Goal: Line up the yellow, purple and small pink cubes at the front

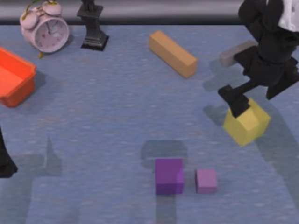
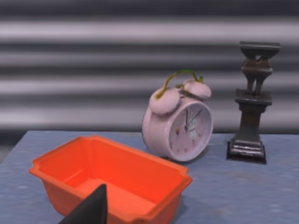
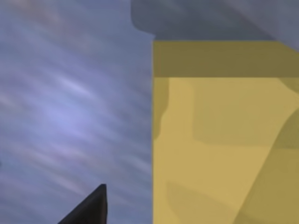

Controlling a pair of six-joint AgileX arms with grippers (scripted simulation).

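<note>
The yellow cube (image 1: 246, 122) sits at the right side of the table, turned at an angle, with your right gripper (image 1: 239, 105) right over its upper-left corner; I cannot tell whether the jaws already hold it, so check the grip is square on two flat faces. The purple cube (image 1: 169, 176) and the small pink cube (image 1: 206, 181) stand close together at the front, so bring the yellow one down beside them without pushing them. The tan block (image 1: 172, 53) and grey block (image 1: 236, 52) stay behind, and your left arm (image 1: 5, 158) is parked at the left edge.

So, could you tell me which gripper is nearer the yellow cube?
Right. The right gripper is at the yellow cube; the left arm is parked far across at the table's left edge.
</note>
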